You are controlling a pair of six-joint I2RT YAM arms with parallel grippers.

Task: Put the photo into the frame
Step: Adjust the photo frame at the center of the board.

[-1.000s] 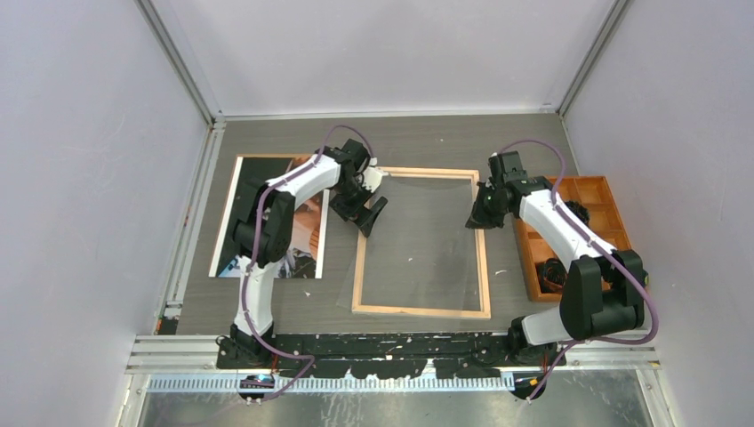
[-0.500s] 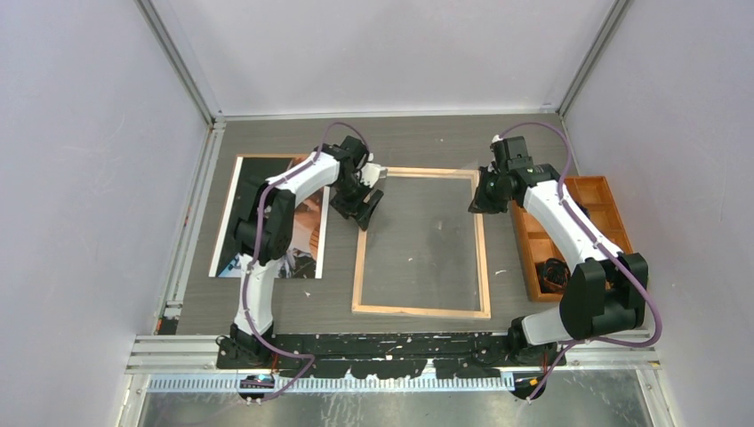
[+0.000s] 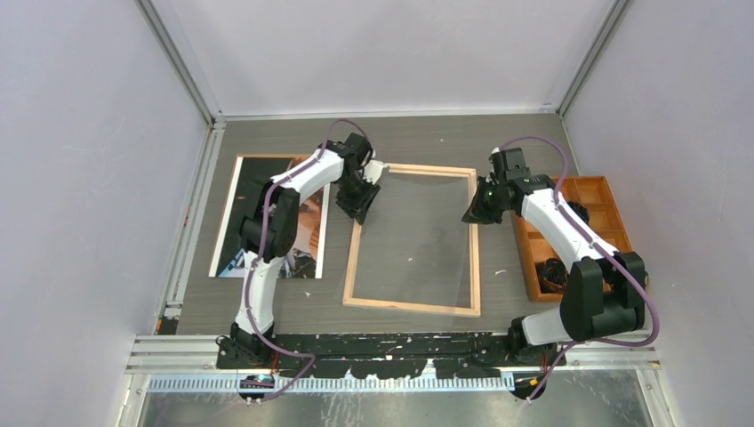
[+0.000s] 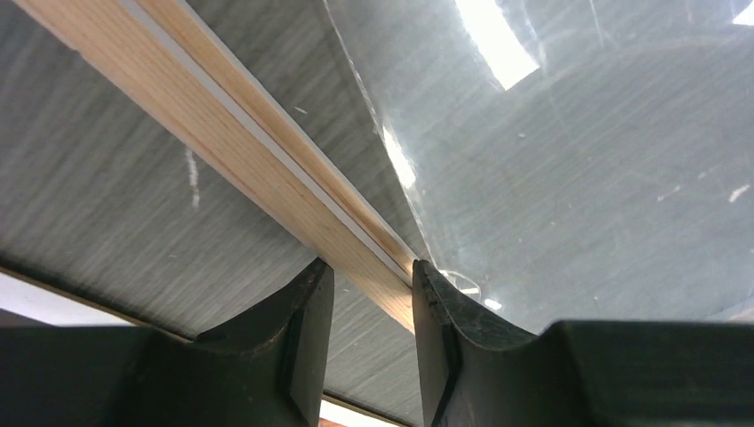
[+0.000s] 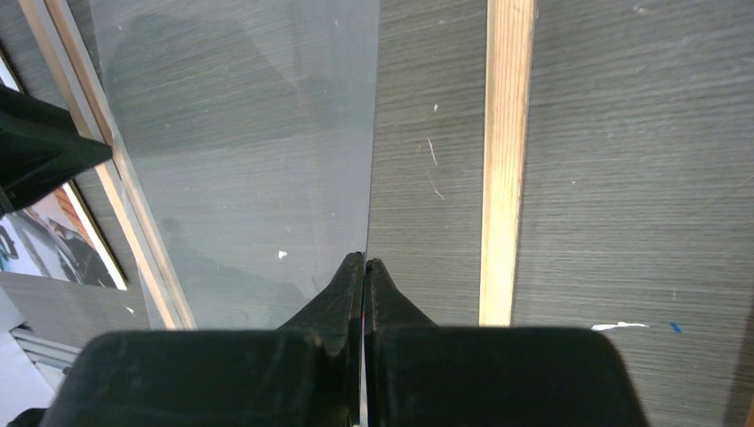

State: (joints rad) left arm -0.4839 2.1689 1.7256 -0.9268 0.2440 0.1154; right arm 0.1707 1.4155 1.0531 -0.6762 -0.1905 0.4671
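Observation:
The frame point(image 3: 411, 309) lies back up in the middle of the table, its light wood showing. My left gripper point(image 3: 360, 203) is at its left bar. In the left wrist view the left gripper point(image 4: 369, 267) straddles the wooden bar point(image 4: 222, 133), a fingertip at each edge. My right gripper point(image 3: 471, 213) is shut on the right edge of the clear pane point(image 3: 413, 236). That pane point(image 5: 240, 133) hangs slanted over the opening, inward of the right bar point(image 5: 502, 160). The photo point(image 3: 253, 178) lies picture up at the left, partly under the left arm.
An orange compartment tray point(image 3: 605, 191) with dark small items stands at the right, beside the right arm. Enclosure walls close off the back and both sides. A corner of the photo point(image 5: 53, 240) shows at the left of the right wrist view.
The left jaws have partly closed from wide open around the frame's bar. The frame has slid and turned a little to the left. The right gripper and pane have shifted slightly nearer.

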